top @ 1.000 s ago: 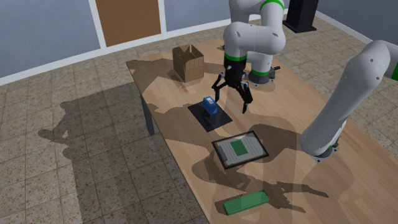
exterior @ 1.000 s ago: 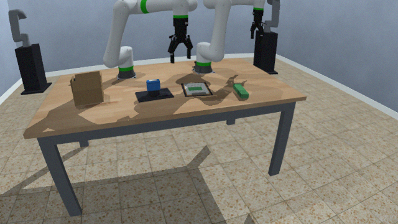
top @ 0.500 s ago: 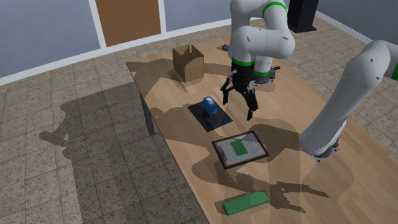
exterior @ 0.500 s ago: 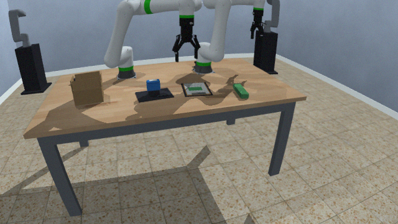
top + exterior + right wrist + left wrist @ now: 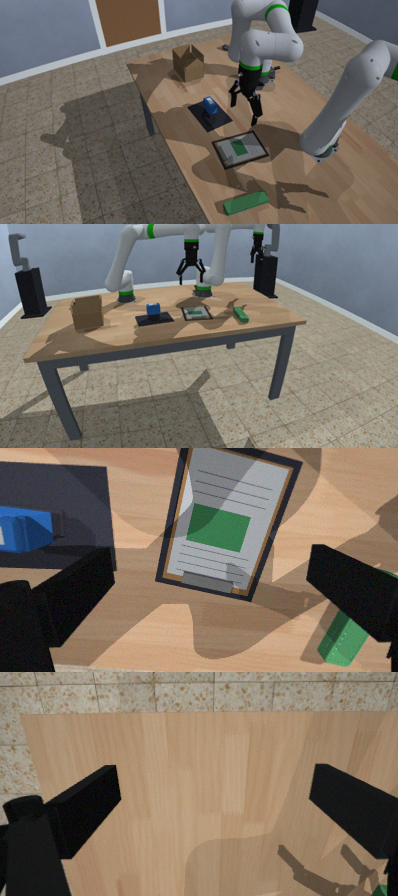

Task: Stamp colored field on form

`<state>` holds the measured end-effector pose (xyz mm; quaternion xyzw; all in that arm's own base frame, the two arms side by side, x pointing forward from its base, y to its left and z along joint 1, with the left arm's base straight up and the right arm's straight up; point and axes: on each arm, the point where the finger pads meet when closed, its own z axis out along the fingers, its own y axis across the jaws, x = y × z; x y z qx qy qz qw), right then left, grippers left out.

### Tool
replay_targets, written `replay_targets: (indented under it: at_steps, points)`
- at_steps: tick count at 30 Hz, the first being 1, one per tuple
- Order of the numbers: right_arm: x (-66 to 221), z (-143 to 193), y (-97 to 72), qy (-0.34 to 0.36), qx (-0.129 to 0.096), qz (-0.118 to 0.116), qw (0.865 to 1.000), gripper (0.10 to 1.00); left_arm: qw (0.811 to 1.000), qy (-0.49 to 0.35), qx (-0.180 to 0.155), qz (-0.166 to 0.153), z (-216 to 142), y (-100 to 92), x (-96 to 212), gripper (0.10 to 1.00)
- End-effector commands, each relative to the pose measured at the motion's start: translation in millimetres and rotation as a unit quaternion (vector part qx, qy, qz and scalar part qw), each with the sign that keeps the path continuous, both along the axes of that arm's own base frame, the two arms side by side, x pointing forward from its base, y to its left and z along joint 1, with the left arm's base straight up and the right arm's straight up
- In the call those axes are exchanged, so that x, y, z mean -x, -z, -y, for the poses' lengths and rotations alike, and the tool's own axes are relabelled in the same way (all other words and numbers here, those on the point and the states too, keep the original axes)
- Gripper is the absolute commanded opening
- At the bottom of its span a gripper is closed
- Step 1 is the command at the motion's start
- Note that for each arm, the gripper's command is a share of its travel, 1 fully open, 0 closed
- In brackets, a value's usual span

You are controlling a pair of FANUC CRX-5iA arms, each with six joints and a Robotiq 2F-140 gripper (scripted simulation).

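Blue and upright, the stamp (image 5: 210, 105) (image 5: 153, 309) (image 5: 25, 529) stands on the dark mat (image 5: 203, 121) (image 5: 143, 321) (image 5: 85, 488), below and to one side of the right pincer (image 5: 243, 116) (image 5: 191, 283) (image 5: 212, 565), which hangs wide open, apart from it.
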<state>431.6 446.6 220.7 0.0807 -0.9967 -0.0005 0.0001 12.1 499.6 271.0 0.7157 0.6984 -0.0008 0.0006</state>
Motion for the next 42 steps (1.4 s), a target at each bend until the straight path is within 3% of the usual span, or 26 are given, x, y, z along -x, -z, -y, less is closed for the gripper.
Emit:
replay_targets:
  at_steps: [1, 22, 42]
  points:
    - [4, -9, -0.5, 0.025, 0.0, 0.001, 1.0, 1.0, 1.0, 0.0, -0.001, 0.0, 0, -1.0, 0, 1.0]
    - [16, -35, 1.4, 0.098, 0.0, 0.001, 0.995, 1.0, 1.0, 0.0, -0.001, 0.0, 0, -1.0, 0, 1.0]
    - [20, -42, 1.9, 0.118, 0.0, 0.001, 0.993, 1.0, 1.0, 0.0, -0.001, 0.0, 0, -1.0, 0, 1.0]
